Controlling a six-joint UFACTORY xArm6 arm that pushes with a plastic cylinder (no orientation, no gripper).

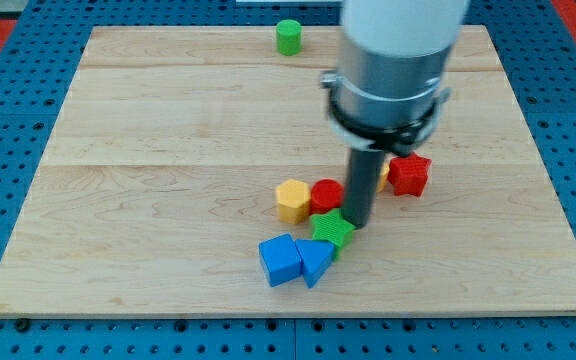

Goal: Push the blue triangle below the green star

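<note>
The blue triangle (315, 262) lies near the board's bottom edge, touching the lower left of the green star (333, 231). A blue cube (281, 259) sits against the triangle's left side. My tip (358, 222) stands just right of the green star's upper part, touching or nearly touching it, and below the red cylinder (326, 195).
A yellow hexagon block (292, 199) sits left of the red cylinder. A red star (408, 174) lies right of the rod, with a yellow block (383, 178) partly hidden behind the rod. A green cylinder (288, 37) stands at the wooden board's (148, 200) top edge.
</note>
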